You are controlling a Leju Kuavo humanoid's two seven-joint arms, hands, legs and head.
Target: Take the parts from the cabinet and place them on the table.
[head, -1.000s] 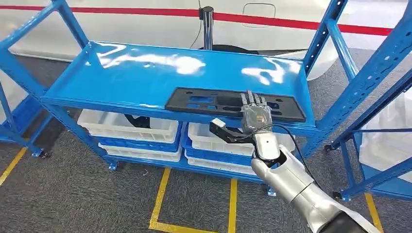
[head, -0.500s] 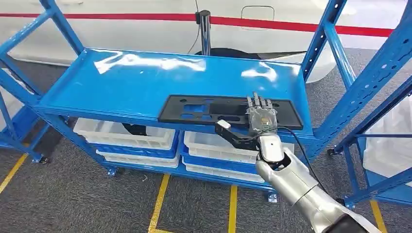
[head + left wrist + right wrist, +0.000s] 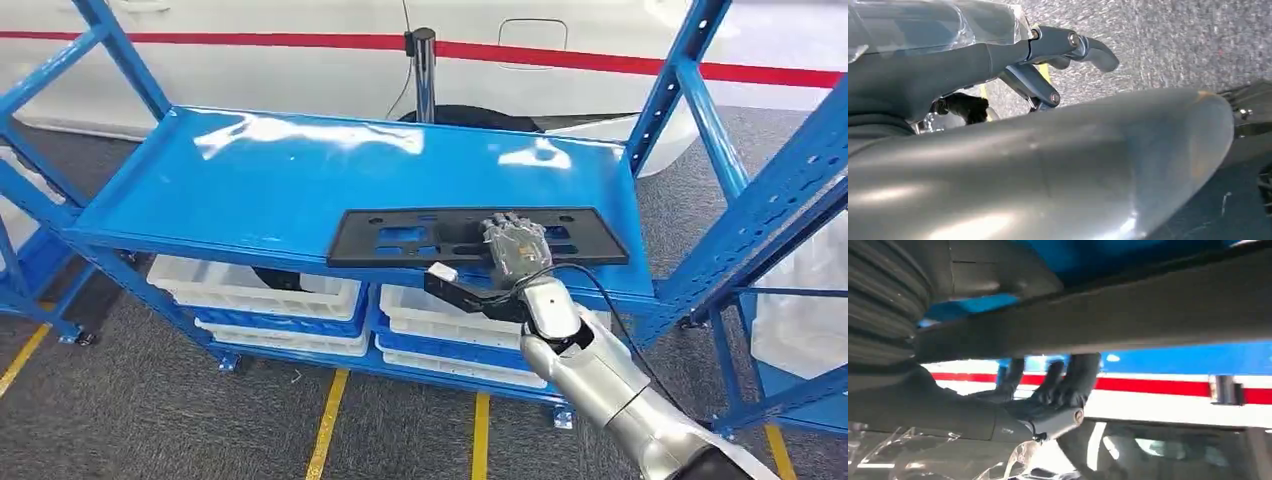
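A blue metal rack [image 3: 250, 170] stands on grey carpet before a white car body [image 3: 300, 70] with a red stripe; white bins [image 3: 260, 285] sit on the lower shelf. The long black plastic part [image 3: 400, 235] lies at the near right edge of the top shelf. The right hand [image 3: 513, 247] has curled its fingers [image 3: 1073, 380] over that edge since a moment ago, gripping the part, but it still lies flat on the shelf. The left hand [image 3: 1068, 45] hangs by the floor; its fingers are apart.

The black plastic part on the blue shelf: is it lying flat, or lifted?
Lying flat. The right hand grips the black part, and the head view shows it still flat on the blue shelf.
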